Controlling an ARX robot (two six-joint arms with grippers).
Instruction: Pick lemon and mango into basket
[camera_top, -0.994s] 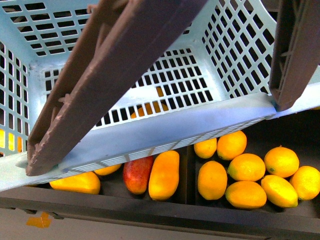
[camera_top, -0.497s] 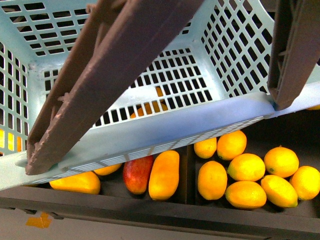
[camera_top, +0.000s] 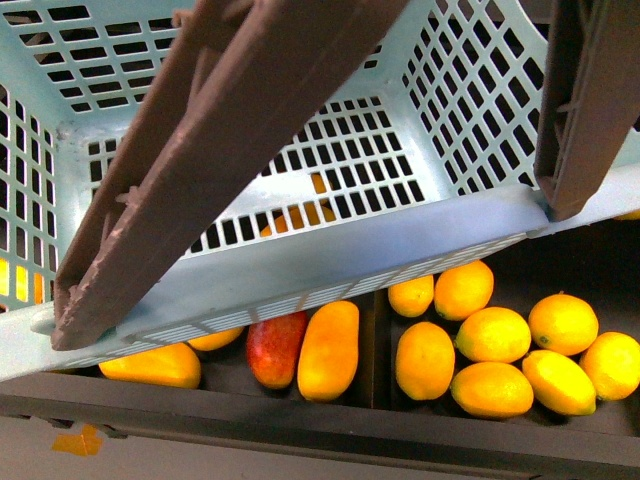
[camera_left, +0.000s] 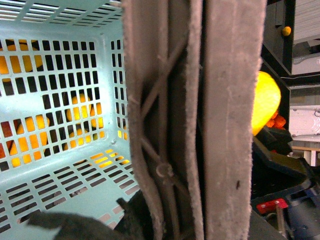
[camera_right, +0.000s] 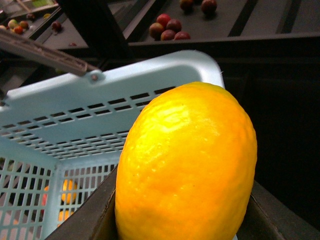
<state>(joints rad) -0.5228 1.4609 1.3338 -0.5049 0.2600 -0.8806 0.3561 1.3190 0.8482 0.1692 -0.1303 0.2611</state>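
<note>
In the right wrist view the lemon (camera_right: 187, 165) fills the near frame, bright yellow with a pebbled skin. The right gripper (camera_right: 185, 222) is clamped on it, with 2 dark fingers (camera_right: 97, 215) pressed against its sides. Just behind the lemon are the corner and lattice wall of the teal basket (camera_right: 125, 85). From here I cannot tell whether the fruit is over the opening or just beside the rim. Far beyond, several dark red round fruits (camera_right: 169, 30) lie on a dark shelf.

The left wrist view is nearly blocked by a brown handle (camera_left: 220, 100) running straight across it, close to the lens, with the inside of the basket to one side. The left gripper is only a dark blur at the frame edge, so I cannot tell whether its fingers are apart or together.

In the front view the basket sits tilted and close, with 2 brown handles across it. Below it is a dark display shelf (camera_top: 330, 425). The mango (camera_top: 328, 350) lies there in the left compartment, touching a dark red mango (camera_top: 275, 348). The right compartment holds a cluster of lemons (camera_top: 493, 335).
</note>
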